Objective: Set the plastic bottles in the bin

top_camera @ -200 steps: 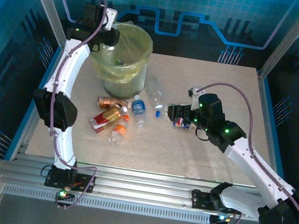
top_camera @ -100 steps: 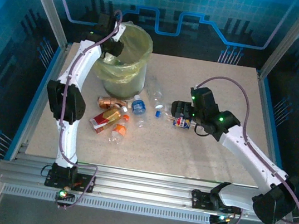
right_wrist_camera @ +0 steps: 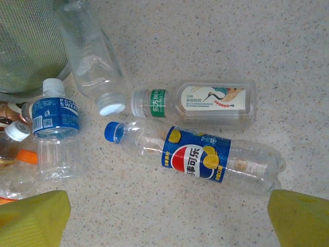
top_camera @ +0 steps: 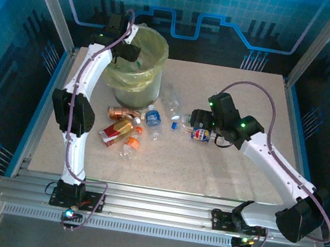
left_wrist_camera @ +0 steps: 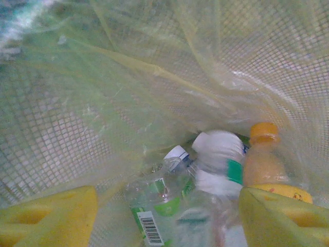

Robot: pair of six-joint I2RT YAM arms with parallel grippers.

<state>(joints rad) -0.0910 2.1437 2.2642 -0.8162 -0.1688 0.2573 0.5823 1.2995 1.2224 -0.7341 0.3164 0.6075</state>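
My left gripper hangs over the mouth of the bin, open, with nothing between its yellow fingers. Below it, inside the yellow-green liner, lie a green-labelled clear bottle, a white one and an orange-capped one. My right gripper stands open well above a blue-labelled bottle with a blue cap, apart from it. Beside that bottle lie a white-and-green-labelled bottle, a clear bare bottle and a short blue-labelled bottle.
A heap of orange- and red-labelled bottles lies in front of the bin, left of the right gripper. The speckled table has free room to the right and near the front edge. Metal frame posts stand at the corners.
The left gripper has sunk lower over the bin's mouth and its jaws have opened wide. The right gripper has moved only a little over the blue-labelled bottle.
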